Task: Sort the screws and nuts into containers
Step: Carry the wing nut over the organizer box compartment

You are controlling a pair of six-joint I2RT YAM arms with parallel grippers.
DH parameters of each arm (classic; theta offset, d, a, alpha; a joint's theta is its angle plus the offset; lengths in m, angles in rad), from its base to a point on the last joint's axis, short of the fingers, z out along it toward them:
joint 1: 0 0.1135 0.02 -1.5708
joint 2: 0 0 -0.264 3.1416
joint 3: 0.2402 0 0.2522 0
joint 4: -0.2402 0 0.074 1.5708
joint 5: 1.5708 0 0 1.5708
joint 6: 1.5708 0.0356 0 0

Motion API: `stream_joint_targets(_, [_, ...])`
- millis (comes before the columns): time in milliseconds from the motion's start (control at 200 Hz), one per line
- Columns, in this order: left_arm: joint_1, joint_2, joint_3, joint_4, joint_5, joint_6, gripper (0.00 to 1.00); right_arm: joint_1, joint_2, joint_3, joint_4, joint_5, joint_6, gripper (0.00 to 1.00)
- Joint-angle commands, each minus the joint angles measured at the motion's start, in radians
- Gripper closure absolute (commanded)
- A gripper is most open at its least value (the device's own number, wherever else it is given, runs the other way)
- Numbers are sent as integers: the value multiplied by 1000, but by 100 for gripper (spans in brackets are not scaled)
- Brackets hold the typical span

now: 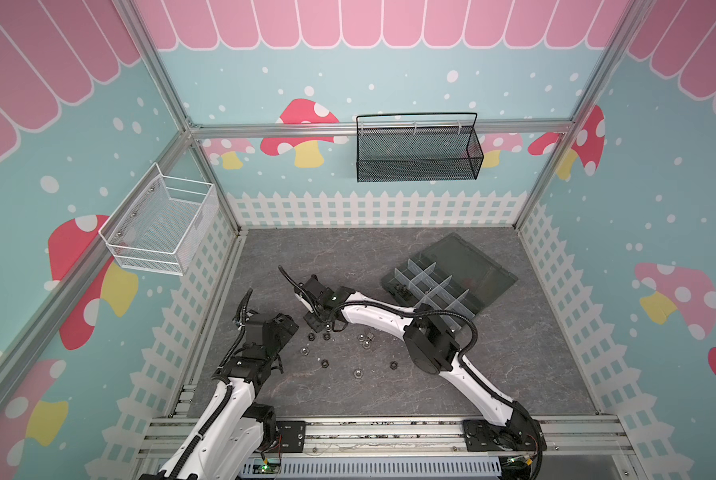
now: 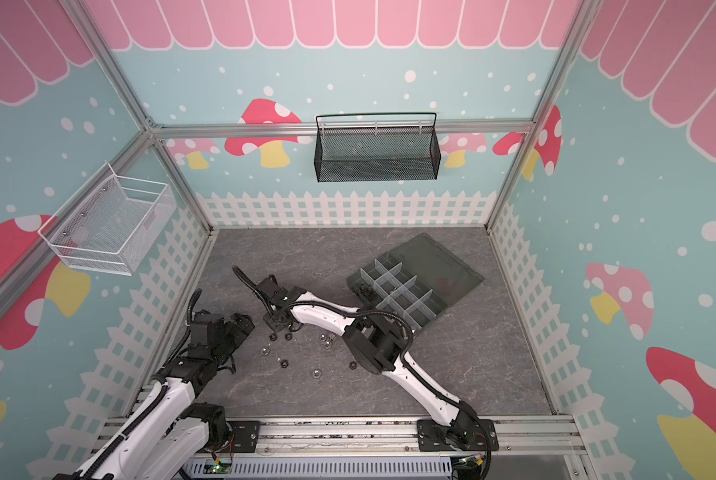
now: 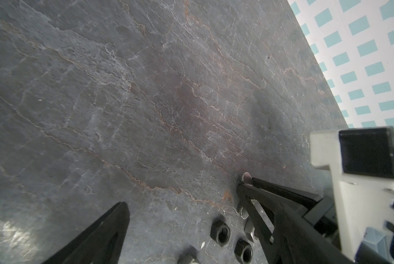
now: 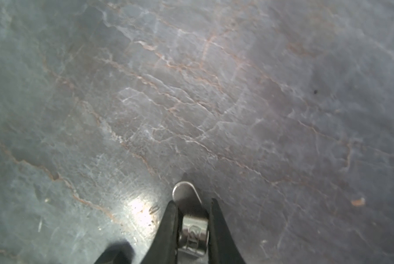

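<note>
Silver screw (image 4: pixel 192 230) is pinched tight in my right gripper (image 4: pixel 193 202), down by the table (image 1: pixel 514 353) at 9 o'clock from its centre. My left gripper (image 1: pixel 281 326) hangs spread wide, further out at 9. Loose nuts (image 1: pixel 325 364) lie around 7, and the containers (image 1: pixel 420 276) sit at 2.

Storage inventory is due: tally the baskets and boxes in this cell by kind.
Black mesh basket on the back wall: 1
White wire mesh basket on the left wall: 1
Dark grey translucent plastic organizer box with clear dividers: 1
Total: 3
</note>
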Motion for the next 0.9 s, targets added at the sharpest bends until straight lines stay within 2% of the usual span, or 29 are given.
stream_joint_targets(0, [6,4,14,8,7,-19,0,-1,1,-40,-108,15,8,93])
stream_joint_targets(115, [6,1,7,10,4,-19,0,-3,-14,-40,-108,12,14,95])
stream_joint_targets(210, [6,-1,4,10,7,-20,0,-6,-32,-49,-108,18,28,100])
stream_joint_targets(300, [7,-1,4,9,6,-20,0,-11,-67,-72,-103,33,42,100])
stream_joint_targets(710, [7,40,36,45,25,1,0,-81,-346,-327,56,36,102,100])
stream_joint_targets(896, [8,66,47,70,55,7,0,-149,-480,-450,84,78,125,100])
